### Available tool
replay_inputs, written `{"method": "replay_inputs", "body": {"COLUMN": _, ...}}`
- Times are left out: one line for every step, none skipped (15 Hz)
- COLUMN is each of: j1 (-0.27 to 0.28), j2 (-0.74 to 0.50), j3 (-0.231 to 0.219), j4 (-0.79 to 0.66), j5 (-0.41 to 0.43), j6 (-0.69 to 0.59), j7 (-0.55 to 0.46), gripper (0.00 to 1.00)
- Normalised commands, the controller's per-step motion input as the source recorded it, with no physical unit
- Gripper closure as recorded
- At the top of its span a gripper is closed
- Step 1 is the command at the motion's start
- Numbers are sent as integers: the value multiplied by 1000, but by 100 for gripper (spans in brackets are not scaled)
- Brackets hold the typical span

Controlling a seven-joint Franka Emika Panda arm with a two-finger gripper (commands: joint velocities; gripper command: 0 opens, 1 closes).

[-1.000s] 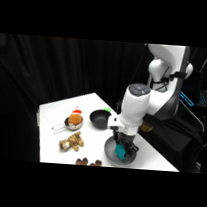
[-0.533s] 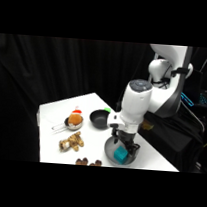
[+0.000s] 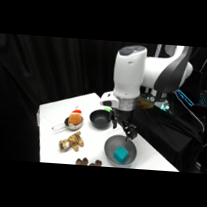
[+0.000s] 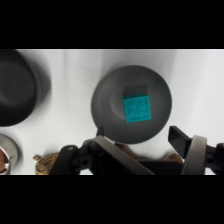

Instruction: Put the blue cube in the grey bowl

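Note:
The blue cube [image 3: 121, 154] [image 4: 137, 109] lies inside the grey bowl [image 3: 111, 146] [image 4: 107, 107], near the table's front right corner. Nothing touches the cube. My gripper [image 3: 123, 130] [image 4: 142, 144] hangs above the bowl's rear rim, apart from both bowl and cube. It is open, with nothing between its fingers [image 4: 182, 140]. In the wrist view the bowl and cube sit just beyond the fingertips.
A smaller black bowl [image 3: 99, 118] [image 4: 17, 87] stands left of the grey one. Further left are a metal pan holding an orange-red object [image 3: 73, 121] and a brown toy [image 3: 72, 142]. Dark small items [image 3: 87, 162] lie at the table's front edge.
The gripper has risen away from the grey bowl. The blue cube stays lying in the bowl.

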Motion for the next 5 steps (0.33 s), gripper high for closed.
{"method": "replay_inputs", "body": {"j1": -206, "j2": -270, "j3": 56, "j4": 239, "j5": 286, "j6": -573, "j7": -296, "gripper": 0}}
{"method": "replay_inputs", "body": {"j1": -185, "j2": -215, "j3": 30, "j4": 246, "j5": 209, "j6": -502, "j7": -204, "gripper": 0}}
{"method": "replay_inputs", "body": {"j1": -154, "j2": -166, "j3": 8, "j4": 248, "j5": 41, "j6": -446, "j7": -49, "gripper": 0}}
{"method": "replay_inputs", "body": {"j1": -133, "j2": -131, "j3": -6, "j4": 226, "j5": -43, "j6": -318, "j7": 83, "gripper": 0}}
{"method": "replay_inputs", "body": {"j1": -121, "j2": -111, "j3": -9, "j4": 199, "j5": -88, "j6": -248, "j7": 92, "gripper": 0}}
